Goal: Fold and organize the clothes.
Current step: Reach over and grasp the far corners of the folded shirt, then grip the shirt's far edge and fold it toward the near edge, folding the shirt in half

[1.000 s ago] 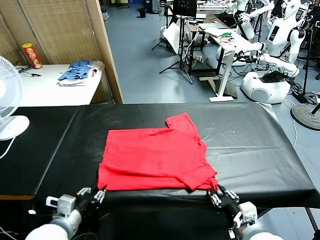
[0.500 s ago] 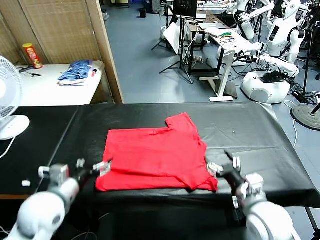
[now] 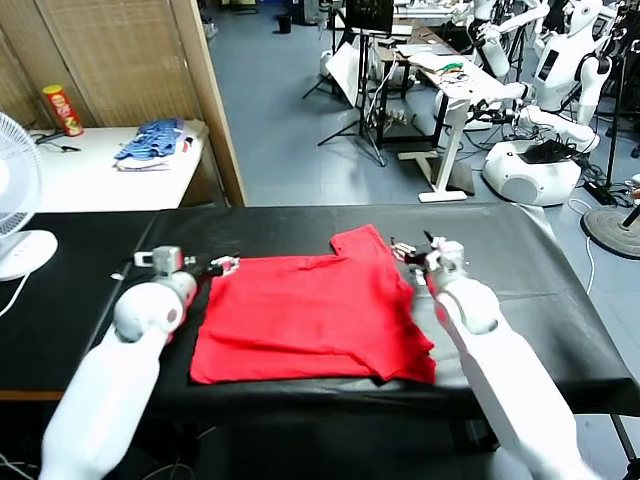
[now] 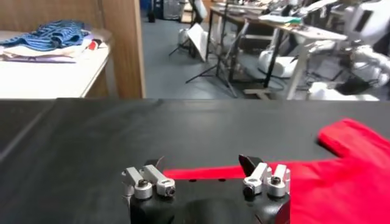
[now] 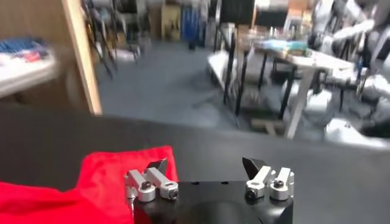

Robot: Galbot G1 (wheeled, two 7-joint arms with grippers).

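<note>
A black-covered bench (image 3: pixel 500 270) carries the red T-shirt (image 3: pixel 310 315), spread centrally. Soft, light, limp fabric is judged; far corners should be pinched. Left claw (image 3: pixel 222 265) and right claw (image 3: pixel 410 250) are held wide, empty.

head: high, looking down on table (image 3: pixel 520 270) | wrists: low, close, facing forward | shared: red shirt (image 3: pixel 310 315)
</note>
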